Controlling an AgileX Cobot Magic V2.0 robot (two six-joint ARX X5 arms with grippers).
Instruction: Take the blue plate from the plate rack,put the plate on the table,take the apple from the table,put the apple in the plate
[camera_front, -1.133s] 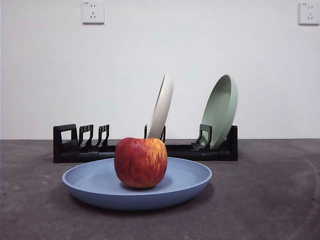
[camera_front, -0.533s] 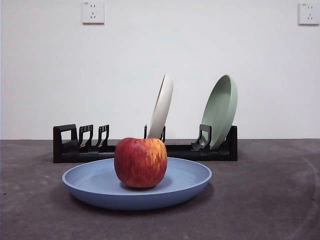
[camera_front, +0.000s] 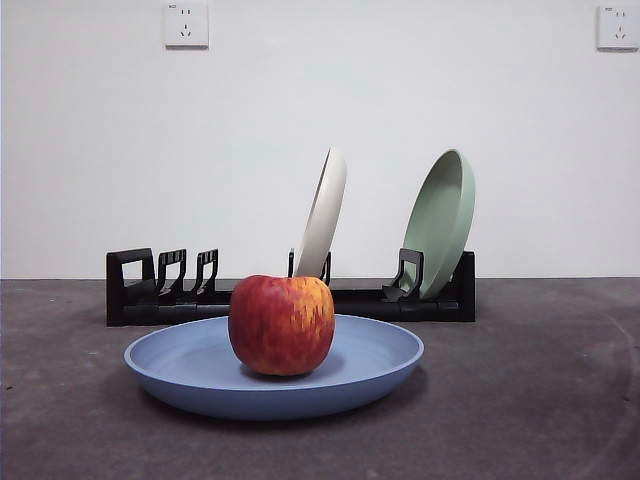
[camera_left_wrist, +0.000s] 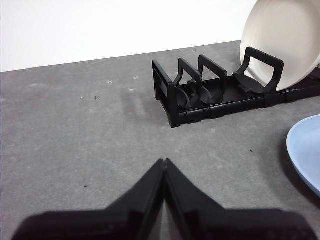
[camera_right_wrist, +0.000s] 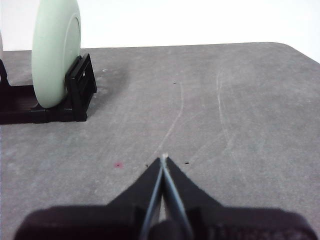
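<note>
The red apple (camera_front: 281, 325) rests in the middle of the blue plate (camera_front: 370, 365), which lies flat on the dark grey table (camera_front: 540, 400) in front of the black plate rack (camera_front: 150, 290). In the left wrist view my left gripper (camera_left_wrist: 164, 162) is shut and holds nothing, hovering over bare table off the rack's (camera_left_wrist: 200, 95) looped end, with the blue plate's rim (camera_left_wrist: 305, 150) at the side. My right gripper (camera_right_wrist: 163, 159) is shut and holds nothing, over bare table beyond the rack's (camera_right_wrist: 75, 95) other end. Neither gripper shows in the front view.
A cream-white plate (camera_front: 322, 215) and a pale green plate (camera_front: 440, 222) lean upright in the rack. The green plate (camera_right_wrist: 55, 50) and the cream plate (camera_left_wrist: 285, 42) also show in the wrist views. A white wall stands behind the table.
</note>
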